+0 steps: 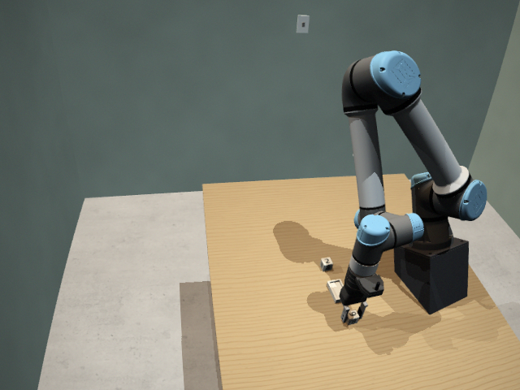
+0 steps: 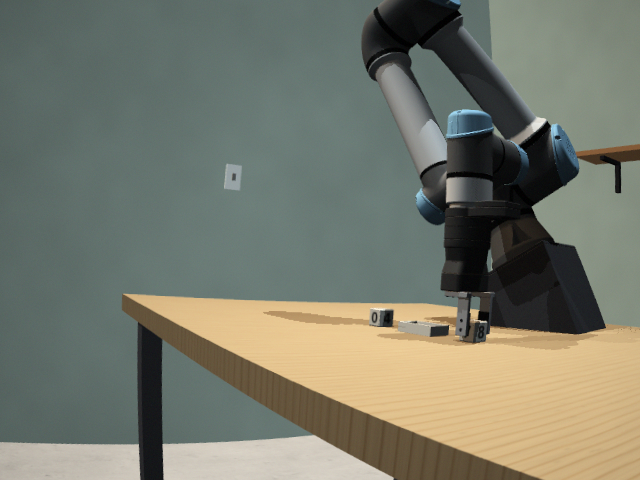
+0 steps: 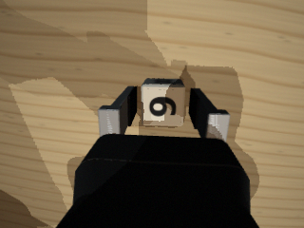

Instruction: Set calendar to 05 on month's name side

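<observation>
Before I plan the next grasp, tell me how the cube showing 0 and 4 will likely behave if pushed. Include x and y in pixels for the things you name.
The cube (image 1: 326,263) (image 2: 381,317) looks rigid, so it probably won't squash. Its flat faces and squat, equal-sided shape suggest it would slide or pivot sooner than roll. Sitting flat on the table (image 1: 268,335) (image 2: 320,356), it seems unlikely to tip unless pushed near its top edge.

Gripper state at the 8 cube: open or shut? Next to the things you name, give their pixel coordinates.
Open: wrist view shows gaps between the cube (image 1: 353,318) (image 2: 476,332) (image 3: 162,105) and both fingers.

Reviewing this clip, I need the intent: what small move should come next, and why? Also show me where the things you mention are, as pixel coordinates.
Probably lift the tool (image 1: 353,312) (image 2: 474,316) (image 3: 162,100) straight up: its fingers stand apart with gaps on both sides of the cube marked 8 (image 1: 352,318) (image 2: 476,331) (image 3: 162,105), which rests on the table (image 1: 268,335) (image 2: 310,356) (image 3: 266,47).
</observation>
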